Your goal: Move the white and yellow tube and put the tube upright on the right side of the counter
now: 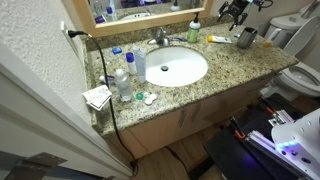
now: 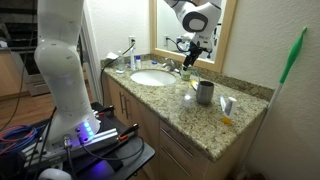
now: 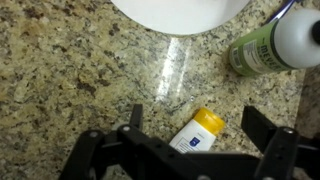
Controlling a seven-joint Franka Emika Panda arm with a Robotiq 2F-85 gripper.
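Observation:
The white and yellow tube (image 3: 193, 133) lies flat on the speckled granite counter (image 3: 70, 70), yellow cap pointing up-right in the wrist view. It also shows in an exterior view (image 1: 216, 39), between the green bottle and the metal cup. My gripper (image 3: 195, 115) is open and empty, hovering above the tube with one finger on each side, not touching it. In one exterior view the gripper (image 1: 232, 12) (image 2: 190, 55) hangs over the back of the counter (image 1: 230, 62) in front of the mirror. I can partly make out the tube under the gripper in the exterior view from the counter's end.
A green bottle with a black pump top (image 3: 258, 48) (image 1: 194, 30) stands close beside the tube. The white oval sink (image 1: 170, 68) (image 2: 150, 77) and faucet (image 1: 160, 38) lie to one side, a metal cup (image 1: 246, 38) (image 2: 204, 93) to the other. Clear and white bottles (image 1: 125, 80) stand beyond the sink.

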